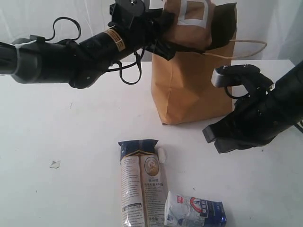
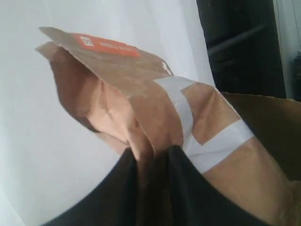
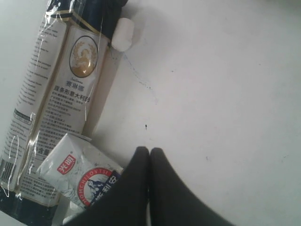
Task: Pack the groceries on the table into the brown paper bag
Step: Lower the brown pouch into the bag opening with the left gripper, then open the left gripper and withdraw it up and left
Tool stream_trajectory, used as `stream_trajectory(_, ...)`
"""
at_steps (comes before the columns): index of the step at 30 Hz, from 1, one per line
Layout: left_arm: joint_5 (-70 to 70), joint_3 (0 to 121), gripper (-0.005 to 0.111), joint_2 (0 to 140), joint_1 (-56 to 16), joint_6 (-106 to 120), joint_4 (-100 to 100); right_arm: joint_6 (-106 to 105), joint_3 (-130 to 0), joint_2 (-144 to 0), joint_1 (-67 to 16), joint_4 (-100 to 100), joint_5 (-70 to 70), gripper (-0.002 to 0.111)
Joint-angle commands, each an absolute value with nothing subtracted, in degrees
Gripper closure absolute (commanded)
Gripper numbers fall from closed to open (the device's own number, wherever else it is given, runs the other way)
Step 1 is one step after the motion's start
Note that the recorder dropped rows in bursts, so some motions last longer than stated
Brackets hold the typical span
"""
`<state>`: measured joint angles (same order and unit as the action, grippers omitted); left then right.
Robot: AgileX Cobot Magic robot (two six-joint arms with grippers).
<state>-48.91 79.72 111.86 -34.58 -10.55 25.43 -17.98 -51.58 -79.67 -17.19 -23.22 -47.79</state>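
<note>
My left gripper (image 1: 176, 43) (image 2: 153, 150) is shut on a side fold of the brown pouch (image 1: 191, 23) (image 2: 141, 94), the one with the white square. It holds the pouch just above the open top of the brown paper bag (image 1: 189, 90) (image 2: 277, 127). The long noodle packet (image 1: 141, 182) (image 3: 56, 94) lies flat near the table's front edge. Against its right side lies the small blue-white carton (image 1: 194, 210) (image 3: 80, 174). My right gripper (image 1: 220, 139) (image 3: 149, 150) is shut and empty, right of the bag and well above the table (image 1: 71, 142) beside the carton.
A small white lump (image 1: 162, 154) (image 3: 123, 34) rests by the noodle packet's top corner. A scrap of paper (image 1: 55, 164) lies on the left of the table. One twisted handle (image 1: 246, 43) sticks out to the right of the bag.
</note>
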Motion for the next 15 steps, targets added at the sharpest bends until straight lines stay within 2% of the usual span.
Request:
stream_trajectory(1, -43.45, 78.10, 0.097, 114.34, -34.38, -12.04, 31.97, -17.76, -51.30, -79.59, -17.34, -23.61, -48.08, 0.108)
stream_trajectory(8, -44.60, 78.10, 0.048, 114.34, -34.38, -19.74, 39.11, -17.76, -51.30, -79.59, -17.34, -23.61, -48.08, 0.108)
stream_trajectory(11, -45.10, 78.10, 0.035, 114.34, -34.38, -19.75, 38.19, -17.76, -51.30, -79.59, -17.34, -23.62, -47.79, 0.108)
stream_trajectory(15, -46.41, 78.10, 0.030, 114.34, -34.38, -19.75, 35.52, -17.76, -51.30, -79.59, -17.34, -23.62, -47.37, 0.108)
